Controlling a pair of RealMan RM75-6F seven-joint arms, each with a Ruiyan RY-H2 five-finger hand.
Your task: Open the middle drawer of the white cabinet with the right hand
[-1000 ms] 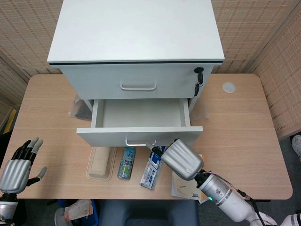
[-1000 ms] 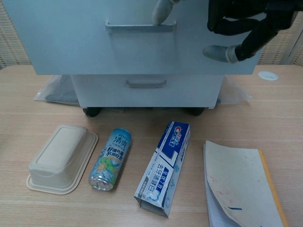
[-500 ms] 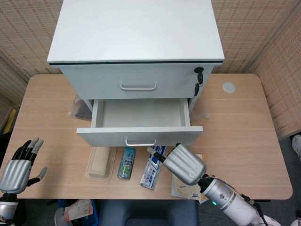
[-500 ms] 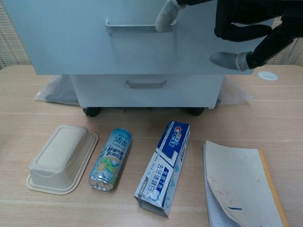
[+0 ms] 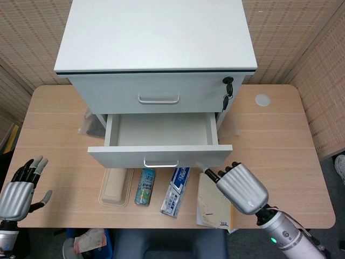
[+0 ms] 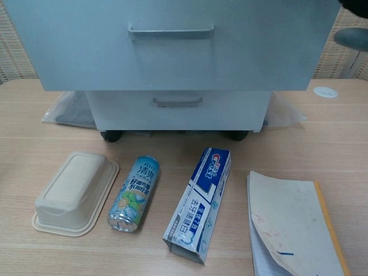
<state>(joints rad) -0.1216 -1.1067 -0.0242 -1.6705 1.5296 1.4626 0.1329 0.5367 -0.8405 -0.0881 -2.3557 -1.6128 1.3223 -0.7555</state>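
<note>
Looking down from the head view, we see our right hand point(image 5: 241, 188) has left the handle point(image 5: 160, 163) and drawn back toward the lower right, fingers half curled and holding nothing; the middle drawer point(image 5: 160, 141) of the white cabinet point(image 5: 156, 48) stands pulled out at centre frame, so we judge the opening done. Our left hand point(image 5: 19, 190) hangs open at lower left. In the chest view, the wooden table point(image 6: 322, 144) carries a toothpaste box point(image 6: 198, 204), can point(image 6: 133, 194), tray point(image 6: 75, 192) and notebook point(image 6: 293, 227); woven panels line the walls.
</note>
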